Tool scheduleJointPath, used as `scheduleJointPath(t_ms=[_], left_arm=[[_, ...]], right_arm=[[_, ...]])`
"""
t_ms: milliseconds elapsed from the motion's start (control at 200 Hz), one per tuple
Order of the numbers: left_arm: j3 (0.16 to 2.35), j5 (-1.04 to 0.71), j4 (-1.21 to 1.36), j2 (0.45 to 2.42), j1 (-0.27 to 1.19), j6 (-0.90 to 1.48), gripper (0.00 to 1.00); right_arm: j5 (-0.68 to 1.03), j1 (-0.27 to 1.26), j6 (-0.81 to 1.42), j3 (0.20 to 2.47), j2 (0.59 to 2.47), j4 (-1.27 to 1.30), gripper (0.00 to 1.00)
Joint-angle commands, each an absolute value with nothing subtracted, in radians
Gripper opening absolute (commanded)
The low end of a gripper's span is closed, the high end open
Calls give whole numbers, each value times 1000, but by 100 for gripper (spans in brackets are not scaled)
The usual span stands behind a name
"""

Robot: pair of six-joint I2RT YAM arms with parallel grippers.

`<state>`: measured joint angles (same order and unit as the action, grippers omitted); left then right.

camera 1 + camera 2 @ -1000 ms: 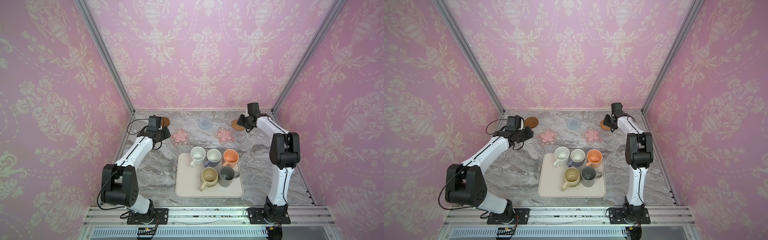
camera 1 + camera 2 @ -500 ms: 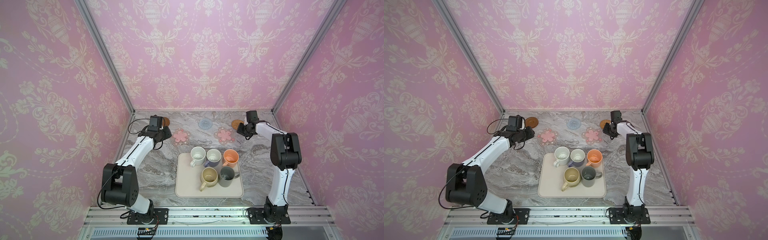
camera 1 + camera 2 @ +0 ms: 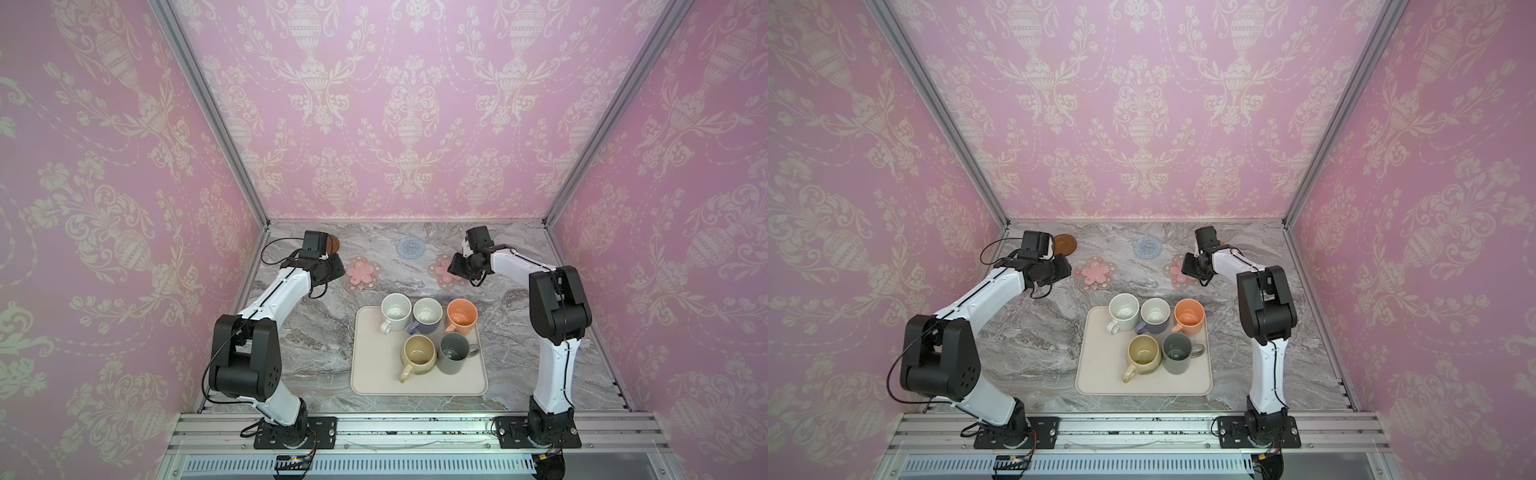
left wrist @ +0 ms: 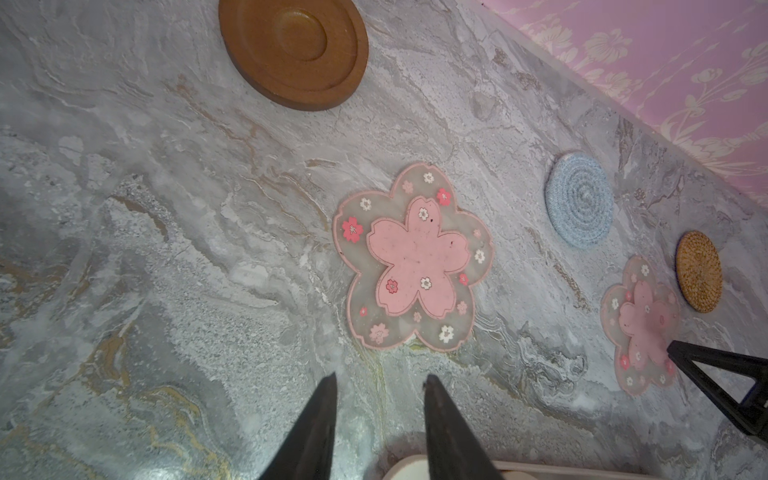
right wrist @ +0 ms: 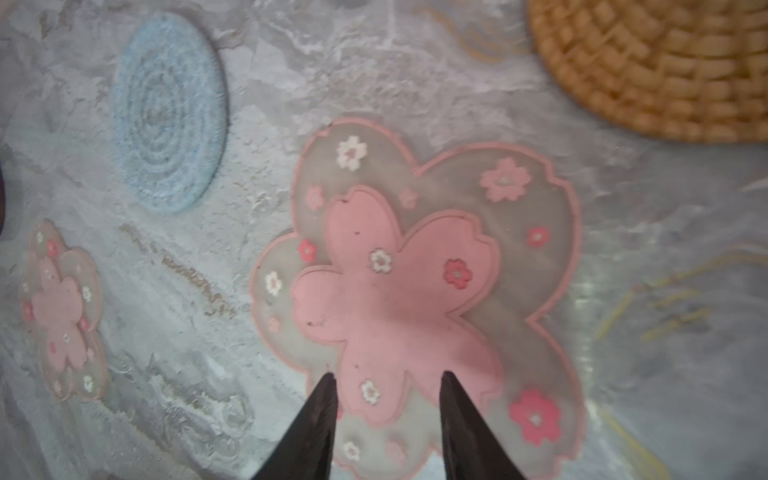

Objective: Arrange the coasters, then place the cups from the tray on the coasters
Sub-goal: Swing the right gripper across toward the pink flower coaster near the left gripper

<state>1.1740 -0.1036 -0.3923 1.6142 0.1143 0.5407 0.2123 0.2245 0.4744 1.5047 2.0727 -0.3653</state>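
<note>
coasters: five mats are lying flat along the back of the grey marbled worktop (image 3: 316, 332). They are a brown wooden disc (image 4: 293, 50), a pink flower coaster (image 4: 413, 257), a blue-grey crocheted round (image 4: 579, 199), a second flower coaster (image 5: 415, 282) and a woven rattan disc (image 5: 665, 62).
cups: the white mug (image 3: 395, 307), lavender mug (image 3: 427, 312) and peach-orange mug (image 3: 461, 313) are standing upright in the back row on the beige tray (image 3: 374, 382). The cream-yellow mug (image 3: 418, 351) and grey mug (image 3: 454, 351) are standing in front.
left claw (image 4: 380, 380): its fingers are standing apart, gripping nothing, pointing at bare worktop just short of the pink flower coaster.
right claw (image 5: 388, 378): its fingers are standing apart, with the second flower coaster's near petals showing between them. Whether they are touching it I cannot tell.
hidden: in both top views the left wrist camera is covering part of the wooden disc, and the right claw is covering part of the second flower coaster. The right wrist view is cutting off the rattan disc.
</note>
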Motion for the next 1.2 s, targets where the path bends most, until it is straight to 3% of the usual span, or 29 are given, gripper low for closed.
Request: scheduleJointPath(t_ms=[0,560,1191], left_arm=[[1194,-128,-441,1645,99,544,38],[1117,-293,-324,1697,-9,573,43],[1135,-366,-239,1851,-44,610,45]], right_arm=[[241,281,491,1593,2068,-385,44],[318,521,643,1863,2301,-386,56],[323,569,704,2022,2475,-387,55]])
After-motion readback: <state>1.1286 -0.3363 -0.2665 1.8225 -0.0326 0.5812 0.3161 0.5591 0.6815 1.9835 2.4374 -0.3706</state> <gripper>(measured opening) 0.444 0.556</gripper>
